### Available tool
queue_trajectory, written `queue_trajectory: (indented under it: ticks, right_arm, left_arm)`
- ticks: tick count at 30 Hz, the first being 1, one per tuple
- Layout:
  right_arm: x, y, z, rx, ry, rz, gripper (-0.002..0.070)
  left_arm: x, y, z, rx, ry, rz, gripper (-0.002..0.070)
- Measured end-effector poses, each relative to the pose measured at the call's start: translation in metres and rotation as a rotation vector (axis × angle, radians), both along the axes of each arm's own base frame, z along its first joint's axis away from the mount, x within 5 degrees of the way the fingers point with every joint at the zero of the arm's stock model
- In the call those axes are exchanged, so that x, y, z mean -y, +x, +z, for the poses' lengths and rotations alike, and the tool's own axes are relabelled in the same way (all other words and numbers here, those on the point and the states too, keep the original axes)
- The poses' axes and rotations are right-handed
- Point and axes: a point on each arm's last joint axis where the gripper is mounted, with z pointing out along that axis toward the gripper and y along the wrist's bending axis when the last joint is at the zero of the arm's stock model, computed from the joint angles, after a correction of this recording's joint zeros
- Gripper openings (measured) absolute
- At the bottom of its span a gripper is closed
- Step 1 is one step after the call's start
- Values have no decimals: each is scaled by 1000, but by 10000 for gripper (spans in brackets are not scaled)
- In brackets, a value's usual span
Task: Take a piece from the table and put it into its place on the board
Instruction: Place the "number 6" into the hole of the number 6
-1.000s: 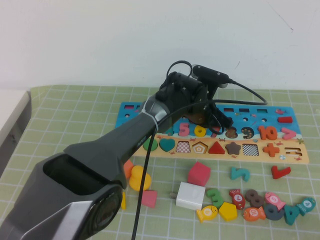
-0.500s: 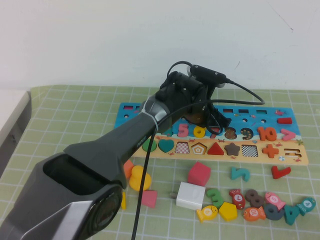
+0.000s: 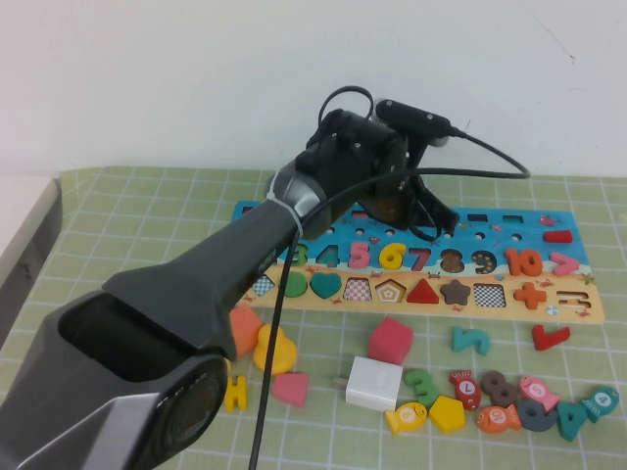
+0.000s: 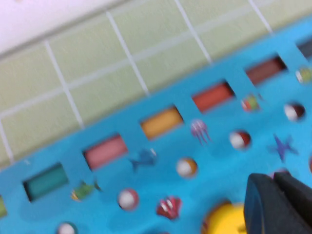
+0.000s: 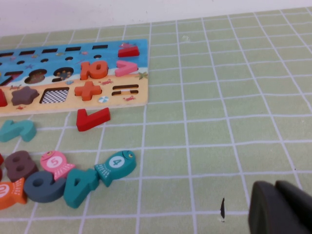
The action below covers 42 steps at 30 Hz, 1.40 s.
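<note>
plain white wall (image 3: 176, 78) behind; counter (image 3: 147, 211) covered with a pale green mat ruled in a white grid; a grey edge strip (image 3: 24, 245) at its left side; even, diffuse lighting.

High view: raised, angled down over green gridded bench (image 3: 118, 211). Left wrist: close above long blue-and-tan wooden puzzle board (image 4: 146, 161). Right wrist: low, shares board's end.

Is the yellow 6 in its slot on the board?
In: the yellow 6 lies flush between 5 and 7 on the board.
</note>
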Motion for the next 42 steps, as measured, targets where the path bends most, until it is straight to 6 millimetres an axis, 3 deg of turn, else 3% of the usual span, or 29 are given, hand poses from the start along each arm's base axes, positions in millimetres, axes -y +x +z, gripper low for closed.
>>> queue_trajectory:
  ticks: [6,18,42]
  right_arm:
    - [0,0,0,0,0,0,-2]
    - [0,0,0,0,0,0,-2]
    - [0,0,0,0,0,0,-3]
  left_arm:
    - [6,-9,-7,-75,14,-80,-2]
    - [8,-6,-32,-109,43,-99,-2]
    - [10,-1,-33,-85,-23,-32,-2]
